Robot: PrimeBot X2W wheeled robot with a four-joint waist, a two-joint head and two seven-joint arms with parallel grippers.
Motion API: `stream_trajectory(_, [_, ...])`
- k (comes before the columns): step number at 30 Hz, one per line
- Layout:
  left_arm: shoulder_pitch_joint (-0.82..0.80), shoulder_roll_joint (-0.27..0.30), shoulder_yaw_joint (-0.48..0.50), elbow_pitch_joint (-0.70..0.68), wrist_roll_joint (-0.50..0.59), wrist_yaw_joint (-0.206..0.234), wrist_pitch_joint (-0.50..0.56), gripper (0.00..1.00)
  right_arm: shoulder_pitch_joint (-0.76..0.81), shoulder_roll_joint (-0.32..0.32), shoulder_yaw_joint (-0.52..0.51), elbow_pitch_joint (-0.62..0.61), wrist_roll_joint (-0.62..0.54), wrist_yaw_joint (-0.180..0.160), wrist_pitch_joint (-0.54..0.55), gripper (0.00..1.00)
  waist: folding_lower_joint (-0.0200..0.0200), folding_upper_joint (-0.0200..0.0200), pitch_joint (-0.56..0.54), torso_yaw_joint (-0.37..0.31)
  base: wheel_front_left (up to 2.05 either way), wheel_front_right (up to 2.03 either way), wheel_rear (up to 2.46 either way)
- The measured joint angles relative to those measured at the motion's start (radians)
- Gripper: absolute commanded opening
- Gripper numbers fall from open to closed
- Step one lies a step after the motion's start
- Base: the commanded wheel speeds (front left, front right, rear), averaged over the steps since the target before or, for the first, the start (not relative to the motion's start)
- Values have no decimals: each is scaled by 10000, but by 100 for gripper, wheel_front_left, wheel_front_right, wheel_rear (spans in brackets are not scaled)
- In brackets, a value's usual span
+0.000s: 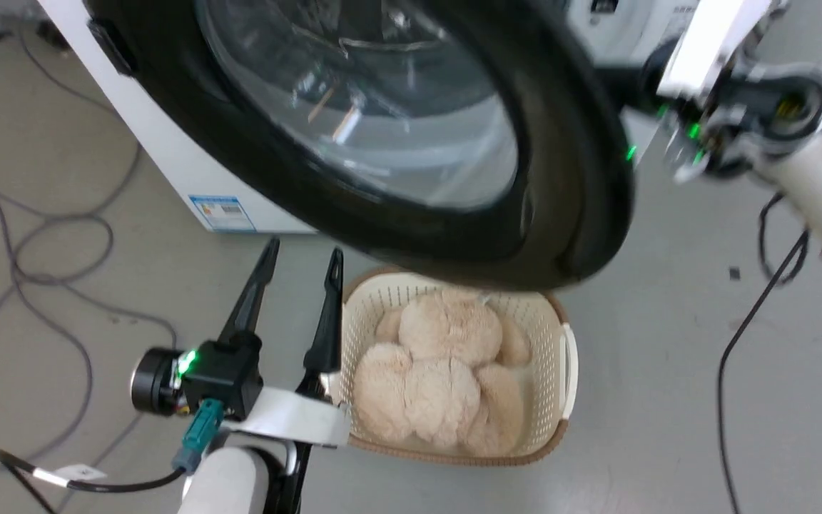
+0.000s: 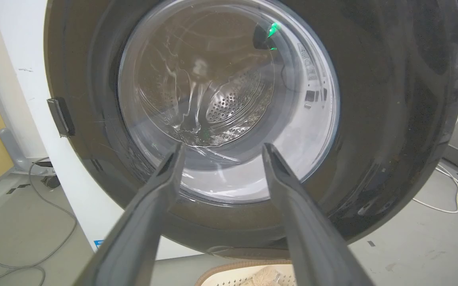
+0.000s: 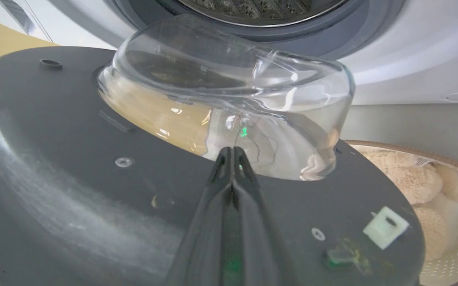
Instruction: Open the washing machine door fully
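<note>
The washing machine door [image 1: 568,178] stood partly swung out from the washing machine [image 1: 193,178], hinged on my left, its glossy outer face turned toward my head and its lower rim hanging above a basket [image 1: 564,400] that held a plush toy [image 1: 439,371]. My right gripper [image 3: 232,153] was behind the door with its two fingers pressed flat together and nothing between them. Their tips pointed at the dark inner face right at the foot of the glass bowl [image 3: 229,99]. I could not tell whether they touched the plastic or sat just short of it. My left gripper [image 1: 305,247] hung low beside the basket with its fingers spread and empty, facing the outer side of the door. I judged the step to be a push from inside to carry the door the rest of its swing. To do it well I needed to bear on the black plastic rather than on the bowl, where closed tips would likely skid. My wrist had to follow the hinge's arc so the contact did not slide toward the rim. The push had to be slow and even, and my left arm had to stay out of the door's path.
</note>
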Motion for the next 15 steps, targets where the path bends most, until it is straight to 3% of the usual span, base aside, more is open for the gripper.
stream_trajectory(15, [1093,50,464,773,4,-115,0,100,2464,-911,380,-3430,460,-2,-587,0,-1,0,-1478,260,0,0,0])
